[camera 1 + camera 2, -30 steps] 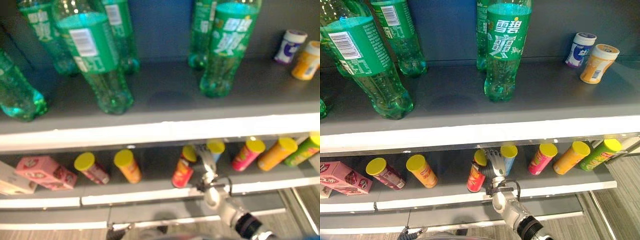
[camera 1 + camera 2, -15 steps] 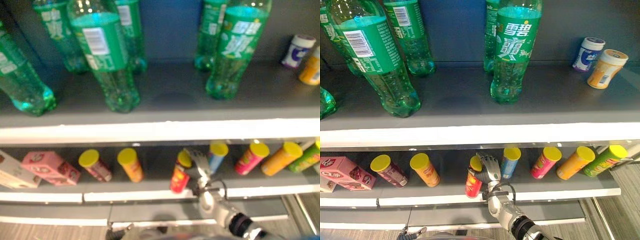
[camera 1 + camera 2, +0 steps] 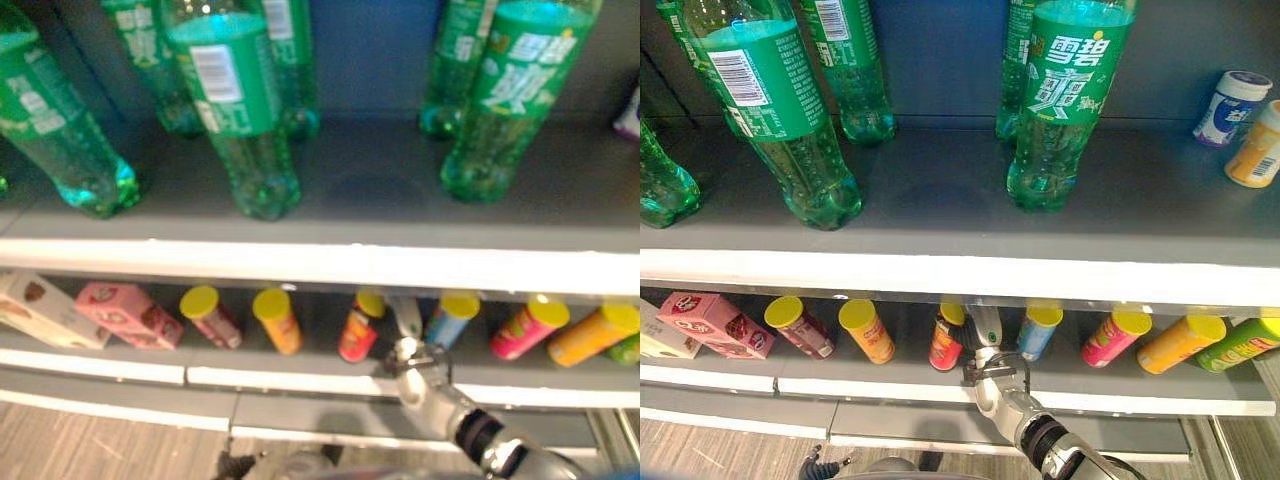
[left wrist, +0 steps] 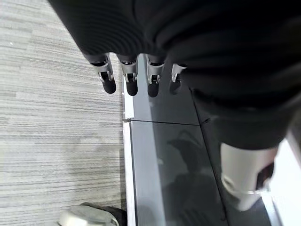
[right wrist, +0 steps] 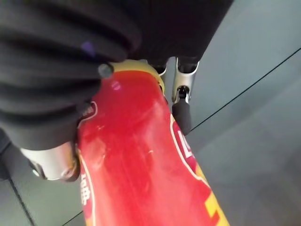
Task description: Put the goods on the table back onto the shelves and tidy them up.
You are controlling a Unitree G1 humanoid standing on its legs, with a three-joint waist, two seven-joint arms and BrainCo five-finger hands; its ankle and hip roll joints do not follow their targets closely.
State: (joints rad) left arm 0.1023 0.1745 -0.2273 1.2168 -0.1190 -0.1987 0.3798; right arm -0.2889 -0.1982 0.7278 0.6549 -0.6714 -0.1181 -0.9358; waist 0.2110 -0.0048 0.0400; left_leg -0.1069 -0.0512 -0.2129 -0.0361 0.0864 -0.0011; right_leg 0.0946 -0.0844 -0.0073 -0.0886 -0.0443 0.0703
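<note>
Our right hand [image 3: 985,330] has its fingers [image 5: 182,113] curled round the red can [image 3: 945,342] on the lower shelf [image 3: 1160,400]. A careless release could tip it against the blue can [image 3: 1038,332] beside it.

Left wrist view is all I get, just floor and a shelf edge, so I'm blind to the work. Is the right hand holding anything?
Observer: Yes, the right hand is closed on a red can with a yellow lid.
Operator: Where is that can?
Observer: On the lower shelf, between an orange can and a blue can.
Operator: Anything above it?
Observer: Green bottles stand on the upper shelf.
</note>
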